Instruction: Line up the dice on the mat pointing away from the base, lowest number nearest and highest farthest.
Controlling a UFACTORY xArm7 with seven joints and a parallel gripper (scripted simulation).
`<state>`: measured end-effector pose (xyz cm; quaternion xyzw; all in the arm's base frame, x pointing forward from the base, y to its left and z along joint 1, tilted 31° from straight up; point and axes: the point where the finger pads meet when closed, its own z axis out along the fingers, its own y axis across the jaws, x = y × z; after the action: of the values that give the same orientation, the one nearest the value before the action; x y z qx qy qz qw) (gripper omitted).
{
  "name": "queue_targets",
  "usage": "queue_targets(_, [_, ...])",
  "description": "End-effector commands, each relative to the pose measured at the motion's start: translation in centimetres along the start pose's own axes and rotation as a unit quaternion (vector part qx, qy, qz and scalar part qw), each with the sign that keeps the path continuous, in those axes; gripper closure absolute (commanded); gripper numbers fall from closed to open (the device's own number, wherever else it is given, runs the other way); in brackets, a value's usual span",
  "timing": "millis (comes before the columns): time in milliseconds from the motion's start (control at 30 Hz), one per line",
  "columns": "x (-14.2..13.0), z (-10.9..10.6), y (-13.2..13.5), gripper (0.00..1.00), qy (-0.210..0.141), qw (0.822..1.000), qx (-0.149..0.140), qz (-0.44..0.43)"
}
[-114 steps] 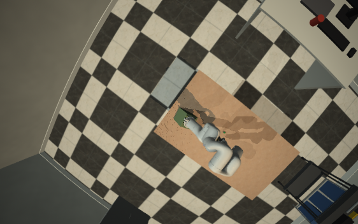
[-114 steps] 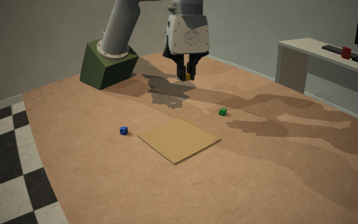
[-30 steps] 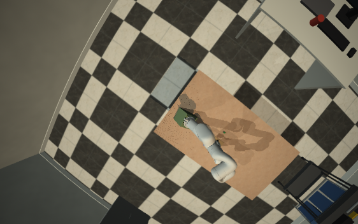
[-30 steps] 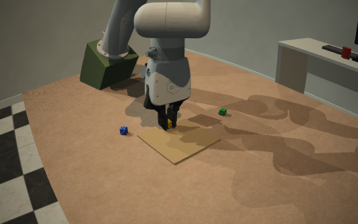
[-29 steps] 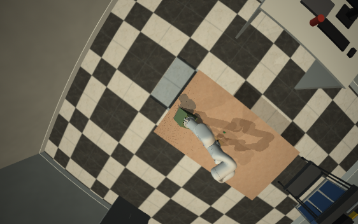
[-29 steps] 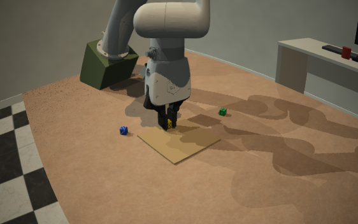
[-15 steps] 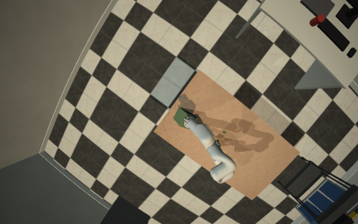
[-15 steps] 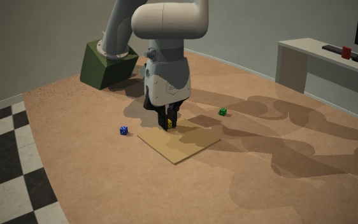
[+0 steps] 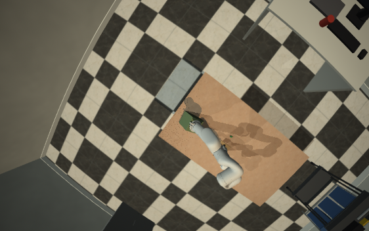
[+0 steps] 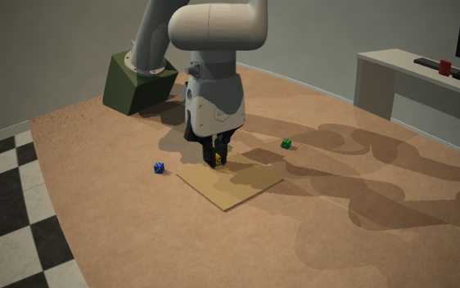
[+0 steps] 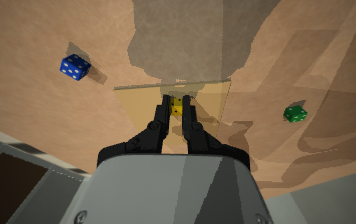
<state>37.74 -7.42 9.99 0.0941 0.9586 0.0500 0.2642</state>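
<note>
1. A yellow cubic die with dark pips (image 10: 218, 159) (image 11: 176, 107) lies between the fingertips of the black two-fingered gripper (image 10: 218, 164) (image 11: 176, 103), which is closed on it. In the exterior view it is at the far left edge of the mat; whether it touches the surface below cannot be told.
2. The square, flat, tan-yellow mat (image 10: 229, 192) (image 11: 137, 102) lies on the table, one corner pointing to the near side of the exterior view.
3. A blue cubic die with white pips (image 10: 159, 168) (image 11: 75, 67) rests on the table left of the mat, apart from it.
4. A green cubic die with pale pips (image 9: 231, 136) (image 10: 286, 143) (image 11: 295, 114) rests on the table, off the mat, to its far right in the exterior view.
5. The white jointed arm (image 9: 210, 138) (image 10: 217, 26) rises from a dark green block-shaped base (image 9: 184, 119) (image 10: 115, 83), at the far left in the exterior view.
6. The broad orange-tan table top (image 9: 236, 98) (image 10: 143, 237) (image 11: 30, 100) carries the base, mat and dice.
</note>
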Motion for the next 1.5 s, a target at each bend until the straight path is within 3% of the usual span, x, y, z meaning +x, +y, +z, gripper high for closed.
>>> queue_targets(0, [-0.05, -0.02, -0.03, 0.89, 0.000, 1.000, 0.000, 0.000])
queue_targets(1467, [-0.05, 0.39, -0.03, 0.89, 0.000, 1.000, 0.000, 0.000])
